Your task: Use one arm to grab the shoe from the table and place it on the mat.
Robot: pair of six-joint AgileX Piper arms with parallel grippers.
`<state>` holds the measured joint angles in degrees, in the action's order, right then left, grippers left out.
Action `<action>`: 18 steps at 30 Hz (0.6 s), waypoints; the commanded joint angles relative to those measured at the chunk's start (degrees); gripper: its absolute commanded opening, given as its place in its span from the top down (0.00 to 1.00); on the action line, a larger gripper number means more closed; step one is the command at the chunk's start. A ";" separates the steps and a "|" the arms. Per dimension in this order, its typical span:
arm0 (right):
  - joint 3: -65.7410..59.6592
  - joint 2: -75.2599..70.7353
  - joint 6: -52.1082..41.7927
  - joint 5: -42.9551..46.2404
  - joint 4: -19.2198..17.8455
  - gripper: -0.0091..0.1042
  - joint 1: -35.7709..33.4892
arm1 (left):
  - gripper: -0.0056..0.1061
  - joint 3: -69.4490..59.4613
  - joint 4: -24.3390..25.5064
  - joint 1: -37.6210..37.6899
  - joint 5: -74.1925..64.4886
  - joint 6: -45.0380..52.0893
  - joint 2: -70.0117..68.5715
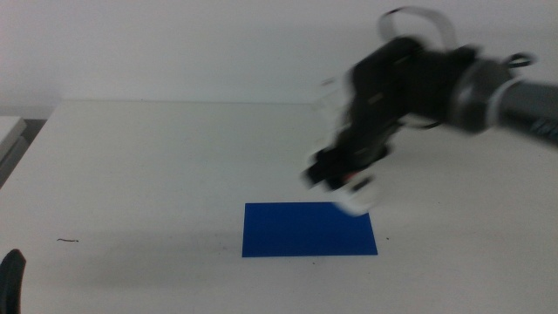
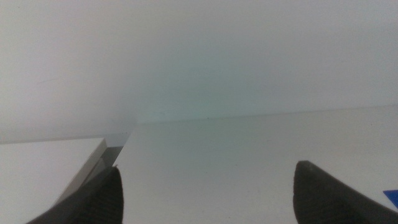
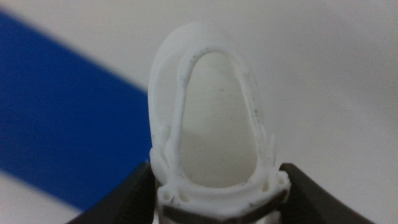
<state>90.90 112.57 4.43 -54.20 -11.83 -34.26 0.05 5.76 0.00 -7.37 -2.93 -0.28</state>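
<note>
The right arm (image 1: 453, 87) reaches in from the right, blurred by motion. My right gripper (image 1: 344, 170) is shut on the white shoe (image 1: 353, 194) and holds it in the air just above the far right corner of the dark blue mat (image 1: 308, 229). In the right wrist view the shoe's white heel (image 3: 214, 124) stands between the two dark jaws, with the mat (image 3: 62, 124) and the white table (image 3: 336, 74) below it. My left gripper (image 2: 205, 199) is open and empty, high over the table; it shows at the bottom left of the middle view (image 1: 12, 277).
The white table (image 1: 157, 166) spreads wide around the mat. A small dark speck (image 1: 68, 240) lies near the front left. A second white surface (image 1: 10, 133) adjoins the table's left edge, and also shows in the left wrist view (image 2: 50, 162).
</note>
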 commanded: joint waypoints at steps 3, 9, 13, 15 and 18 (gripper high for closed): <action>0.04 0.75 7.74 1.32 -3.20 0.74 -7.90 | 0.11 -0.05 -0.23 0.04 0.71 -0.17 0.28; -0.07 1.53 13.97 -0.02 -2.94 0.74 -8.59 | 0.11 -0.05 -0.23 0.04 0.71 -0.17 0.28; -0.07 1.53 20.98 -0.26 -4.11 0.74 -8.59 | 0.11 -0.05 -0.23 0.04 0.71 -0.17 0.28; -0.07 1.53 26.16 -0.13 -3.09 0.74 -8.59 | 0.11 -0.05 -0.23 0.04 0.71 -0.17 0.28; -0.07 1.53 33.76 0.52 -2.59 0.74 -8.59 | 0.11 -0.05 -0.23 0.04 0.71 -0.17 0.28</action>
<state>90.79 114.43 33.37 -54.11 -14.45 -43.15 0.05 5.76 0.00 -7.37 -2.93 -0.28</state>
